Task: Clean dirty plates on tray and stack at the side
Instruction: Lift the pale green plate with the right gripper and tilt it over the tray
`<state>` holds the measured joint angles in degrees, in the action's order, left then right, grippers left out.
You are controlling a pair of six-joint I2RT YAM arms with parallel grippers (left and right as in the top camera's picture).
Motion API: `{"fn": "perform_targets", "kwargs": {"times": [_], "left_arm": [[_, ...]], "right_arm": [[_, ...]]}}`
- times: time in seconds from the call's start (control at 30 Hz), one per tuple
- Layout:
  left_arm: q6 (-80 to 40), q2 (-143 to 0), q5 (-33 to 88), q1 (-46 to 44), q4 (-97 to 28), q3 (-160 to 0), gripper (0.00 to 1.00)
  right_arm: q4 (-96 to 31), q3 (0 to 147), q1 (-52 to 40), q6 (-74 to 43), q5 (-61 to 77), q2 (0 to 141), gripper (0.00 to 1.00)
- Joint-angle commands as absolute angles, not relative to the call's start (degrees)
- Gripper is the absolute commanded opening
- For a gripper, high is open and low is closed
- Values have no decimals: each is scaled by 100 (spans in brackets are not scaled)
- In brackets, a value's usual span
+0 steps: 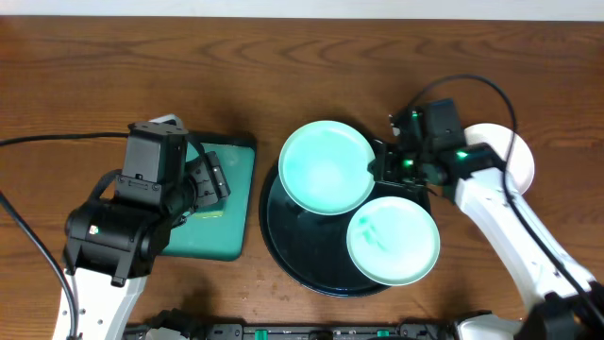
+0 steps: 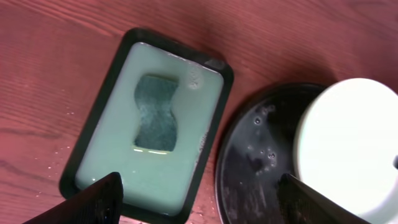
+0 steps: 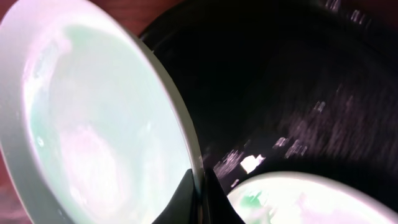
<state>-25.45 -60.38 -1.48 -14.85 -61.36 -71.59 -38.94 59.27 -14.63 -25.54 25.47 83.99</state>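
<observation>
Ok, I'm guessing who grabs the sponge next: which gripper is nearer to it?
Left. The left gripper hangs open over the teal tray that holds the sponge; the right gripper is across the black tray, shut on the rim of a mint plate.

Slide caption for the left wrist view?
Open left gripper over the sponge in its teal tray, beside the black tray and a plate.

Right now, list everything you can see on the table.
Tray: one, black, centre of the table.
Mint plates: two, pale green, one held at its rim above the tray, one smeared, on the tray.
White plate: one, white, right of the tray.
Sponge tray: one, teal, left of the tray.
Sponge: one, dark green, in the sponge tray.
Left gripper: black, open above the sponge tray.
Right gripper: black, shut on a mint plate's rim.
</observation>
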Motion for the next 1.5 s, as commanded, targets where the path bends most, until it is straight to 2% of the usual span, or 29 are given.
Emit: {"fn": "perform_targets", "kwargs": {"times": [0.0,0.1,0.2,0.53,0.63,0.87,1.17,1.47], "left_arm": [[-2512,-6029,89,-1505,-6149,-7137,79],[-2512,-6034,86,-1503,-6147,-7137,79],[-2515,-6034,89,-1505,-6149,-7137,79],[-2512,-6040,84,-1503,-6169,-7137,79],[-2512,-6066,86,-1505,-6171,-7137,79],[-2510,-6088,84,-1503,-6169,-7137,80],[-2510,-6252,84,-1503,-6180,-7137,80],[-2510,-6412,82,-1503,-6276,-7137,80]], "right_arm": [[-4222,5935,-1188,-2971,4108,8154,1],[-4571,5933,-1085,-2976,4906,8165,1],[-4539,5931,-1085,-2674,5041,8165,1],[-2257,5929,-1103,-2093,3299,8162,1],[-2018,5929,-1122,-1551,2224,8162,1],[-2591,5929,-1472,-928,615,8162,1],[-3312,5931,-2705,-502,-2488,8162,1],[-3363,5935,-4025,126,-5280,8162,1]]}}
